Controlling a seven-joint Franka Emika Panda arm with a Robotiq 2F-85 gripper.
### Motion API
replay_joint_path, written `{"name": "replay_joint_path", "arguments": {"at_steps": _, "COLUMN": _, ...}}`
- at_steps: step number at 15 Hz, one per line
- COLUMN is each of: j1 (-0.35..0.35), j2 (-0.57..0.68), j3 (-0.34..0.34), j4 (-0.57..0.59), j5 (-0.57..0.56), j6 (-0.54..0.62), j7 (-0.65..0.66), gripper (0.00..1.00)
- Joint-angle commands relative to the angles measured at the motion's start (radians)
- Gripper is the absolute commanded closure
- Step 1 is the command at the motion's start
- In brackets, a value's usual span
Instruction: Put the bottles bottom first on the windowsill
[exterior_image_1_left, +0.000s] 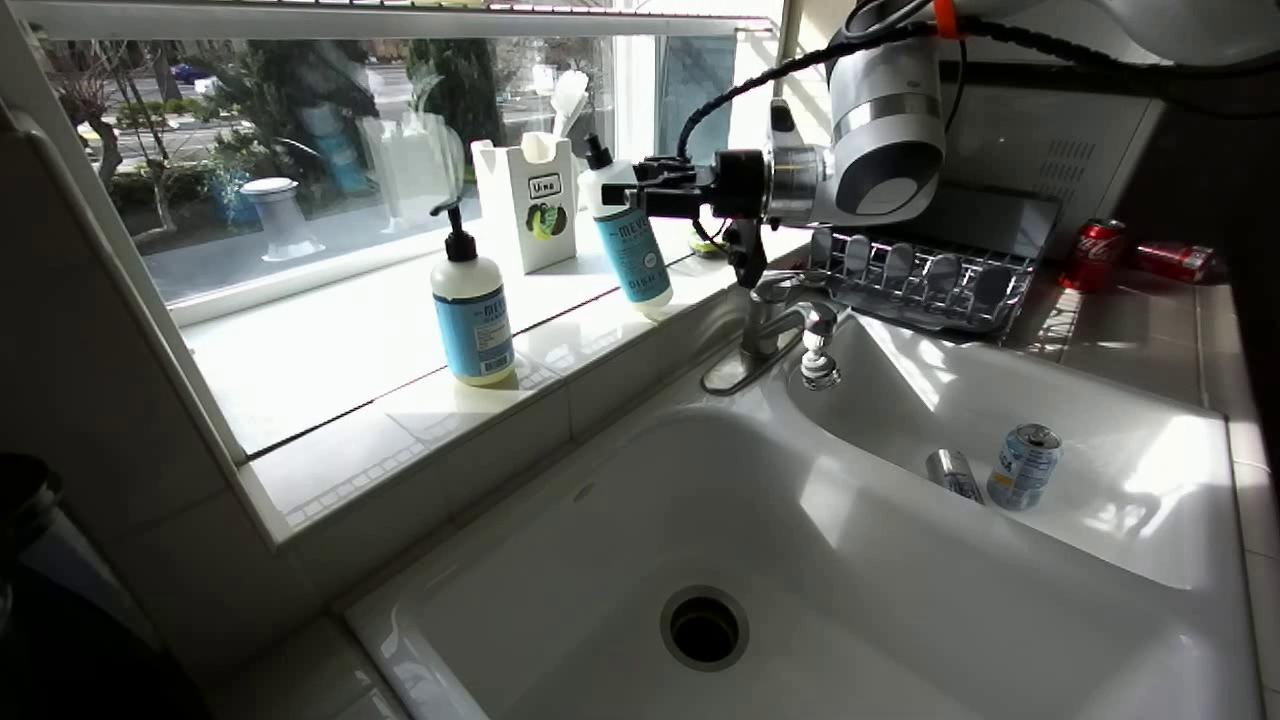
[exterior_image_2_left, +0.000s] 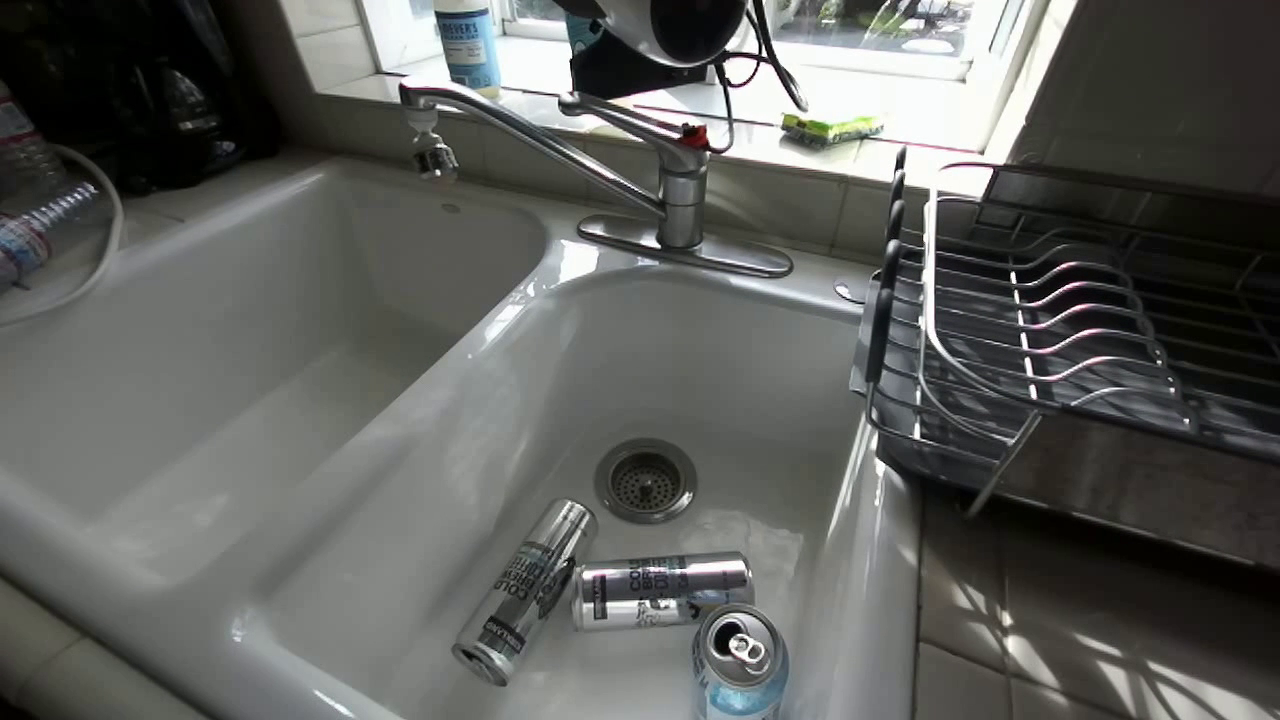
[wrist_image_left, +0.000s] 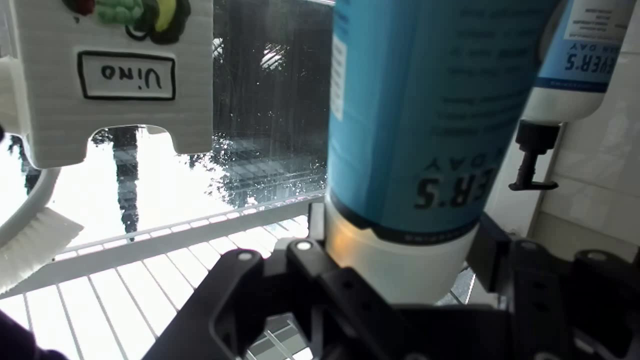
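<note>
The pale blue pump bottle (exterior_image_1_left: 475, 325) stands upright on the windowsill (exterior_image_1_left: 330, 440). It also shows in an exterior view (exterior_image_2_left: 467, 45) and in the wrist view (wrist_image_left: 580, 70), whose picture is upside down. The slimmer blue bottle (exterior_image_1_left: 632, 255) has a dark tapered cap and leans, cap toward the window, base toward the sink. My gripper (exterior_image_1_left: 625, 192) is shut around its white shoulder, with a finger on each side (wrist_image_left: 402, 240). Its base is at the sill's front part; I cannot tell whether it touches. In an exterior view (exterior_image_2_left: 580, 35) the arm hides most of this bottle.
A white "Vino" holder (exterior_image_1_left: 545, 215) with a brush stands close behind the held bottle. A green sponge (exterior_image_2_left: 832, 130) lies on the sill. The faucet (exterior_image_2_left: 683, 200) rises below the arm. A dish rack (exterior_image_2_left: 1060, 320) stands beside the sink (exterior_image_1_left: 560, 560), which holds several cans.
</note>
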Motion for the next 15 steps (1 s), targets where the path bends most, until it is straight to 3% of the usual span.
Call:
{"name": "replay_joint_path", "arguments": {"at_steps": 1, "j1": 0.059, "j2": -0.032, "j3": -0.071, "j4": -0.043, "j5": 0.062, "j6": -0.066, "j7": -0.012, "gripper": 0.58}}
{"name": "replay_joint_path", "arguments": {"at_steps": 8, "j1": 0.088, "j2": -0.017, "j3": -0.118, "j4": -0.055, "j5": 0.113, "j6": -0.124, "j7": -0.006, "gripper": 0.58}}
{"name": "replay_joint_path", "arguments": {"at_steps": 15, "j1": 0.117, "j2": 0.013, "j3": -0.122, "j4": -0.052, "j5": 0.117, "j6": -0.139, "j7": -0.011, "gripper": 0.58}}
